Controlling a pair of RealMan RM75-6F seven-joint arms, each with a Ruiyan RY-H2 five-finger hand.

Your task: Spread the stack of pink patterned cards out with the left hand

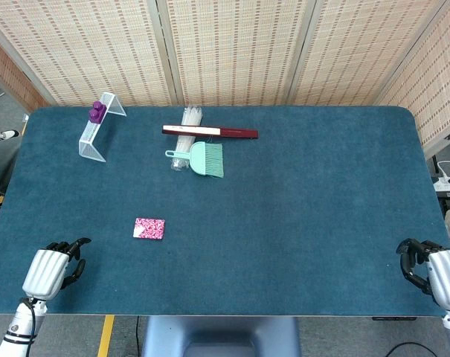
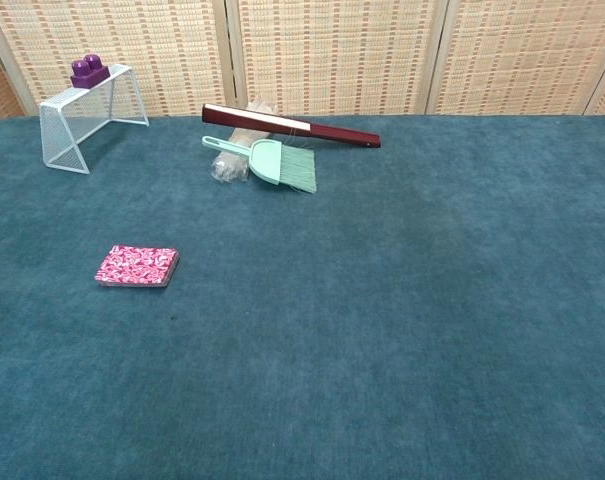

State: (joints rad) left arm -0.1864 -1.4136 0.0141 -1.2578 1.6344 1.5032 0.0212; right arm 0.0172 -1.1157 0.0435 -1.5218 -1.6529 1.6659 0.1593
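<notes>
The stack of pink patterned cards (image 1: 149, 228) lies flat on the blue felt table (image 1: 299, 223), in the near left part of the surface. It is still a squared-up pile, its edges aligned, as the chest view shows from the side (image 2: 137, 266). The left hand (image 1: 52, 269) sits at the near left corner of the table, nearer and further left than the cards and well apart from them; bare felt lies between the two.

The left hand holds nothing. Its dark fingers (image 1: 77, 245) are spread open, with the silver back of the hand turned up, and it touches none of the objects. The right hand (image 1: 433, 269) rests at the near right edge of the table, far from the cards, and its fingers are curled nearly closed and hold nothing. Neither hand shows in the chest view.

Along the far side of the table, a white wire rack (image 1: 100, 128) stands at the far left with a purple block (image 1: 97, 111) on top. To the right of it lie a dark red closed fan (image 1: 210, 132), a mint green hand brush (image 1: 201, 158) just near of the fan, and a clear bundle of white sticks (image 1: 186, 135) crossing under the fan.
</notes>
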